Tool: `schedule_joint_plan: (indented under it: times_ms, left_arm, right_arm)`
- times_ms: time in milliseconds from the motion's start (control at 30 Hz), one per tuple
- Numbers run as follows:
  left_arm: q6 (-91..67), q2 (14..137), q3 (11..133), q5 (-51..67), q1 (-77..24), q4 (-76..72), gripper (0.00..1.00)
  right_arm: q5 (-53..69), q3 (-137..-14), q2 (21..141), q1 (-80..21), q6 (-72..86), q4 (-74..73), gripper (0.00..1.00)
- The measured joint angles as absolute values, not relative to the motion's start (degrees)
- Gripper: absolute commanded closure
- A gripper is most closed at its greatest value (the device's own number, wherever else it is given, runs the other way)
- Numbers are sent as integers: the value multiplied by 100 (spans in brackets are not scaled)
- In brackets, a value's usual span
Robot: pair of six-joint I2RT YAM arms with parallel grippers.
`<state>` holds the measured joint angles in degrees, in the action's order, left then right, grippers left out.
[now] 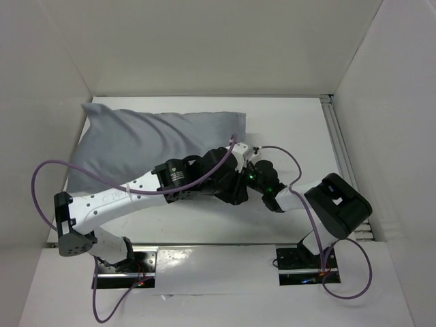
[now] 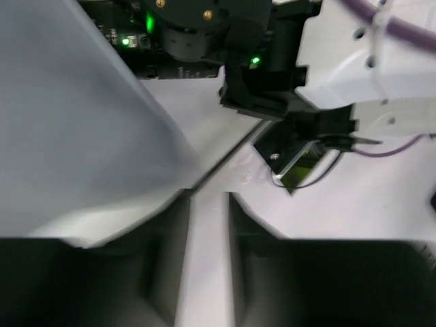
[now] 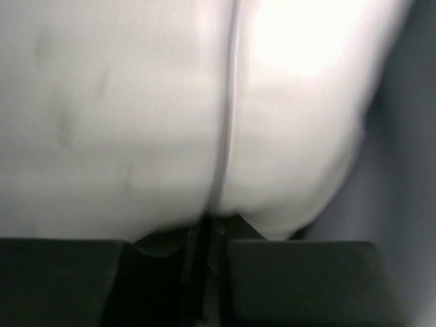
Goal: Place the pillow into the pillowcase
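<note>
The grey pillowcase [image 1: 150, 143] lies plump at the back left, its open end facing right. No white of the pillow shows in the top view. In the right wrist view the white pillow [image 3: 136, 102] fills the frame, with grey pillowcase [image 3: 409, 136] at its right. My right gripper [image 3: 208, 228] is shut on the pillow's seamed edge, at the case's mouth [image 1: 240, 155]. My left gripper [image 2: 209, 197] has a narrow gap between its jaws with nothing in it. It sits beside the pillowcase [image 2: 68, 116] edge, just in front of the mouth [image 1: 235, 191].
The two wrists crowd together in the middle of the table, and the right arm's wrist [image 2: 327, 61] is close ahead of my left fingers. White walls stand on three sides. A metal rail [image 1: 338, 136] runs along the right edge.
</note>
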<state>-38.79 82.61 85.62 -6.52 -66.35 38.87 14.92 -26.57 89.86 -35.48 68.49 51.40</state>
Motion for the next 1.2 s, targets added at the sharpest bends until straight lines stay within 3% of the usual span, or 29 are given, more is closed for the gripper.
schedule_joint_plan:
  times_ms: [33, 67, 100, 200, 367, 500, 733, 933, 1000, 1033, 1067, 1100, 1133, 1200]
  left_arm:
    - [-3896, 8294, 8562, -484, -6587, 3848, 37]
    - [-3839, 8322, 8567, -377, -6571, 3800, 26]
    - [-3787, 8348, 8597, -298, -6565, 3802, 13]
    - [-3605, 8460, 9059, -318, -6514, 4189, 7]
    - [-3409, 8403, 10178, -690, -5811, 4742, 7]
    - [-3291, 7918, 9859, -1044, -4427, 4875, 10]
    - [-3105, 7253, 8412, -1133, -1376, 5142, 11]
    - [-3000, 7022, 7690, -996, 82, 5124, 14]
    - [-3002, 6984, 7540, -762, 298, 5039, 15]
    - [-2998, 6978, 7478, -633, 377, 4995, 16]
    - [-2995, 6978, 7439, -530, 423, 4969, 16]
    - [-2998, 6978, 7413, -408, 440, 4950, 16]
    - [-2995, 6976, 7408, -296, 443, 4936, 16]
    - [-2989, 6958, 7408, -108, 440, 4884, 16]
  right_arm:
    - [1431, -2576, 8971, -3551, 6884, 5170, 70]
    - [1376, -2456, 8934, -3544, 6923, 5170, 50]
    - [1319, -2305, 8825, -3531, 6943, 5078, 41]
    - [1028, -2036, 7905, -3452, 6768, 3811, 15]
    - [270, -2543, 5839, -3107, 6086, 1079, 6]
    - [-43, -3422, 5315, -2742, 5391, -401, 3]
    - [604, -4644, 6311, -2799, 4377, -947, 0]
    - [1142, -6055, 8305, -3487, 3726, -803, 0]
    - [1354, -6386, 8986, -3623, 3601, -661, 6]
    - [1435, -6506, 9295, -3671, 3542, -639, 17]
    - [1494, -6584, 9559, -3704, 3494, -613, 65]
    - [1584, -6602, 9754, -3721, 3476, -537, 86]
    - [1686, -6591, 9863, -3715, 3535, -462, 100]
    - [1815, -6449, 9835, -3656, 3640, -231, 100]
